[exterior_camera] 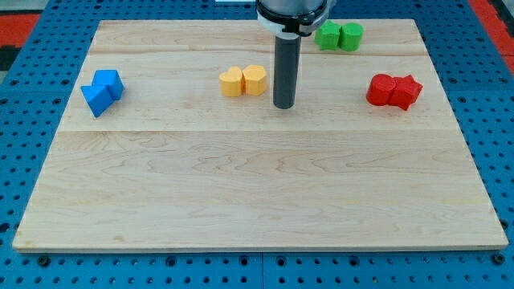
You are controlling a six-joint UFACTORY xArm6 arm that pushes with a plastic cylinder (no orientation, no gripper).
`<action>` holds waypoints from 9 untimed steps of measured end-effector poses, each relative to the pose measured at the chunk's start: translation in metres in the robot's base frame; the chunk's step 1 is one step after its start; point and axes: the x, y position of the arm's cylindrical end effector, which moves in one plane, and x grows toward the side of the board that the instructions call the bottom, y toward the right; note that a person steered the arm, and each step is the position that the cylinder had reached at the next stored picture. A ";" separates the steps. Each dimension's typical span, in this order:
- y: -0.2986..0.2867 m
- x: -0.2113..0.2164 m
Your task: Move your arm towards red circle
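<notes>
Towards the view's left edge of the pale wooden board (pixel 241 185), two blue blocks (pixel 102 90) are seen pressed together, their exact shapes hard to make out; they lie well apart from everything else. Further right, in the upper middle of the board, a yellow heart-shaped block (pixel 231 82) is found touching a yellow hexagonal block (pixel 255 79). Just beside the hexagonal one, on its right, the dark rod is planted upright, and my tip (pixel 282 106) is set on the wood slightly below the level of the yellow pair, without contact being visible. No claw is fitted to this arm, so no opening or closing can be told; only the straight rod is shown.

Towards the view's top, right of the rod's upper part, two green blocks (pixel 338 35) are placed side by side and touching, near the board's top edge.

Further right, the red round block (pixel 381 89) is located near the right edge, at roughly the height of my tip, with a red star-shaped block (pixel 406 91) touching its right side. Between my tip and the red round block only bare wood is seen. The board is surrounded by a blue perforated table (pixel 498 120).
</notes>
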 end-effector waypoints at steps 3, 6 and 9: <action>0.007 0.000; 0.021 0.000; -0.015 0.037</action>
